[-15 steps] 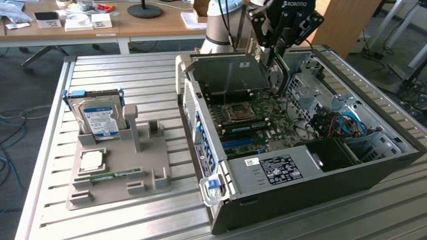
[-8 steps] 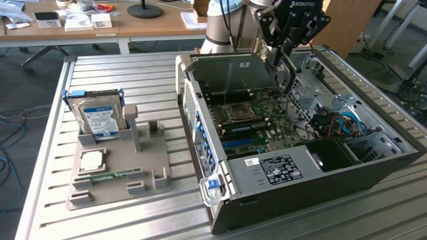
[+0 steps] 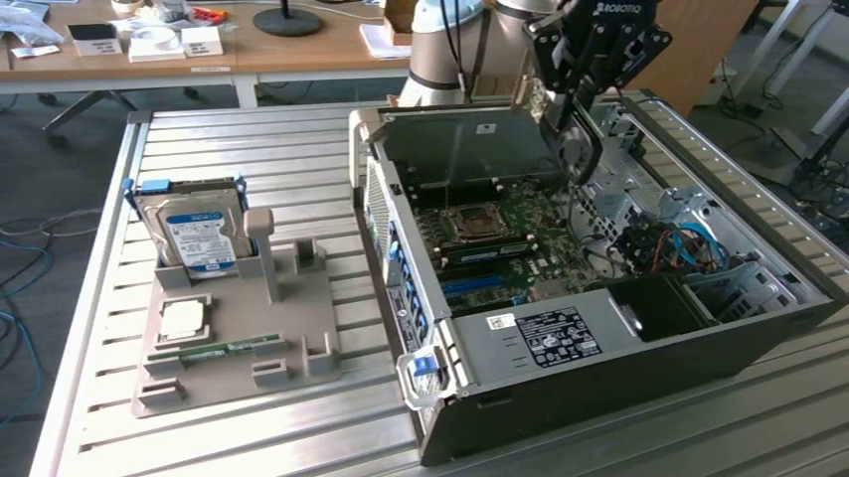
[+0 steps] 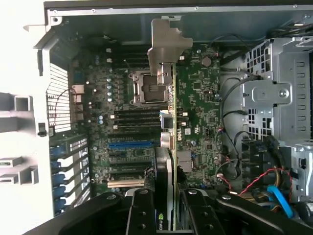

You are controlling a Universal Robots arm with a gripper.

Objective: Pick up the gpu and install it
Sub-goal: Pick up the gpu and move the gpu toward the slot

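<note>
Reaches with the arm (image 3: pixel 451 45) from the far side of the table (image 3: pixel 265 149) over the case (image 3: pixel 597 388), with the wrist bent so as to point the gripper (image 4: pixel 168 218) straight down into the open side. Grasps the gpu (image 4: pixel 168 161) firmly between both fingers (image 4: pixel 142 213), on edge, with the silver bracket (image 4: pixel 165 41) at the end far from the fingers. Holds this card over the motherboard (image 3: pixel 511 238), apart from it and not seated in a slot, near the processor socket (image 4: pixel 146 88) and the blue slot (image 4: pixel 129 144) as seen from the wrist. Lies on its side, as for the case, with the open face up. Contains the motherboard on the bottom, black memory slots (image 4: pixel 134 117) beside the socket, a grey power supply (image 3: pixel 558 333) with a black label at the near end, and blue, red and black cables (image 4: pixel 274 191) next to a metal drive cage (image 4: pixel 276 93) on the exterior view's right. Stands on the exterior view's left, well apart from the case, as a grey tray (image 3: pixel 253 328) on the same table. Carries a hard drive (image 3: pixel 199 234) upright in the back holder, a processor chip (image 3: pixel 183 318) flat in front of the drive, and a thin memory stick (image 3: pixel 219 350) on edge just in front of the chip.
</note>
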